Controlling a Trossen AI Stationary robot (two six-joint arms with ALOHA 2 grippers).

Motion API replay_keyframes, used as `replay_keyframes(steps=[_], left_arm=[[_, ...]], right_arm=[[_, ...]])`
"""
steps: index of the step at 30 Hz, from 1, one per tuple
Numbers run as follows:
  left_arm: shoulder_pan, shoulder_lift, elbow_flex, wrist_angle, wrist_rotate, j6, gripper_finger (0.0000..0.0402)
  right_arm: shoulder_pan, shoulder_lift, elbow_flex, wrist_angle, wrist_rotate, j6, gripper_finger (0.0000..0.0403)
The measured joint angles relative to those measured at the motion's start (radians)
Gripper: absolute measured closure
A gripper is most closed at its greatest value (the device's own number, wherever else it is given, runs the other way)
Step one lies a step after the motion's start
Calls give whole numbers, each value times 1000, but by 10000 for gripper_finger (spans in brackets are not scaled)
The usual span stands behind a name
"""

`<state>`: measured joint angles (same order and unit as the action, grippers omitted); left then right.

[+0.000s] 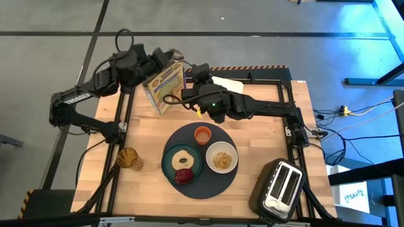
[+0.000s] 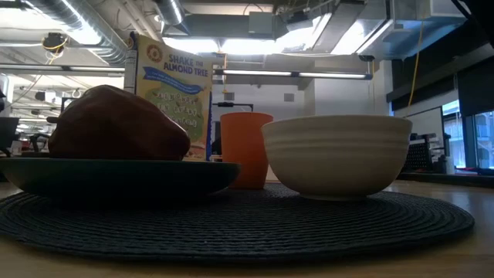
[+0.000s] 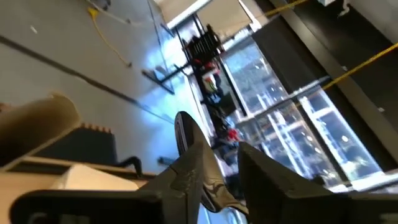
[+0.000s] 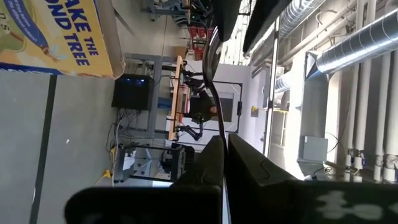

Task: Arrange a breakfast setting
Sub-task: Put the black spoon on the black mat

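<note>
Carefully, with my left gripper (image 1: 169,58) slightly parted beside the cereal box (image 1: 163,86) standing behind the mat (image 1: 201,186), I should back away without tipping it.

The large round dark-grey mat (image 1: 201,183) lies on the wooden table (image 1: 259,120). On it the teal plate (image 1: 168,165) is at the left, carrying the ring-shaped bread (image 1: 185,157) and the dark red fruit (image 1: 184,176). The white bowl (image 1: 222,157) with cereal (image 1: 222,161) is at the right, the small orange cup (image 1: 202,135) behind them. Farther behind stands the cereal box (image 1: 163,86). The silver toaster (image 1: 281,186) stands right of the mat, the glass jar (image 1: 129,158) left.
</note>
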<state>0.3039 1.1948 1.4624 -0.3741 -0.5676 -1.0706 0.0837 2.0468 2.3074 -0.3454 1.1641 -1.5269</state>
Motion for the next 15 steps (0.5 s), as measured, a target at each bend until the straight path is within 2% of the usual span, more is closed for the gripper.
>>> replay_keyframes(steps=[3, 8, 11, 15], left_arm=[[25, -1, 0, -5, 72, -43, 296], [19, -16, 0, -8, 124, -50, 288], [-18, -46, 0, -16, 104, -6, 288], [-71, -80, -1, -56, 18, 31, 288]], right_arm=[[0, 0, 0, -3, 3, 0, 403], [1, 0, 0, -2, -9, 4, 403], [3, 0, 0, 13, -29, 13, 403], [4, -3, 2, 14, -29, 15, 403]])
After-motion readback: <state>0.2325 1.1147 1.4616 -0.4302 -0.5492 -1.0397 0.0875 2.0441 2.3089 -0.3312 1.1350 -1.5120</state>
